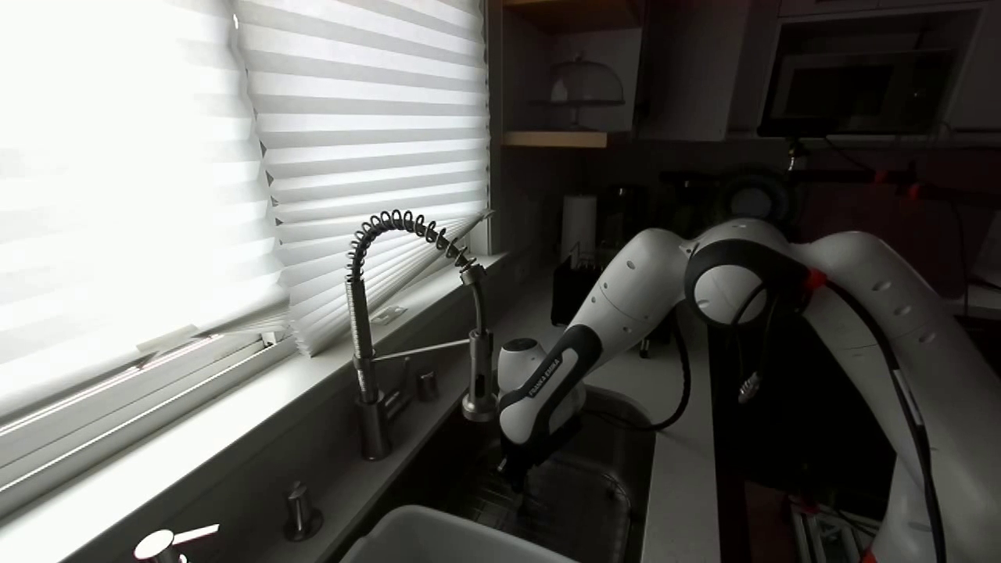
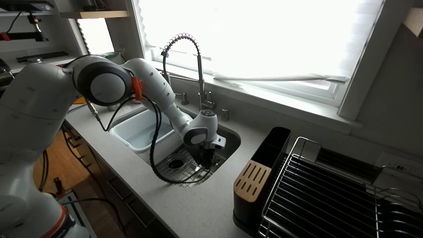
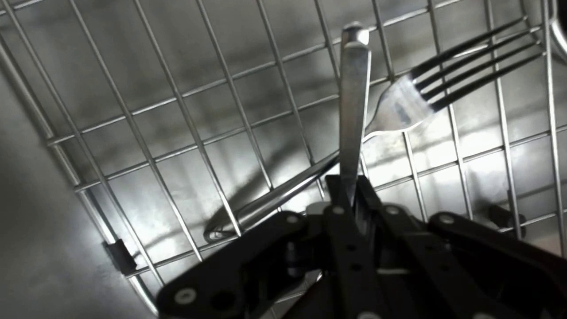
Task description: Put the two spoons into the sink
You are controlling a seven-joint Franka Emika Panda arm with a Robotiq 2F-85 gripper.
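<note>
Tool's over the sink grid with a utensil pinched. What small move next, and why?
I'd probably ease the tool down slightly before releasing. In the wrist view it grips a slim metal utensil that crosses in front of a fork lying on the wire grid inside the sink; the gap is hard to judge, so going slowly should avoid a drop.

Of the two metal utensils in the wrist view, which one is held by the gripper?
The flat narrow utensil, which projects from the gripper; its other end is hidden. The four-tined fork lies across the wire grid, outside the grip.
</note>
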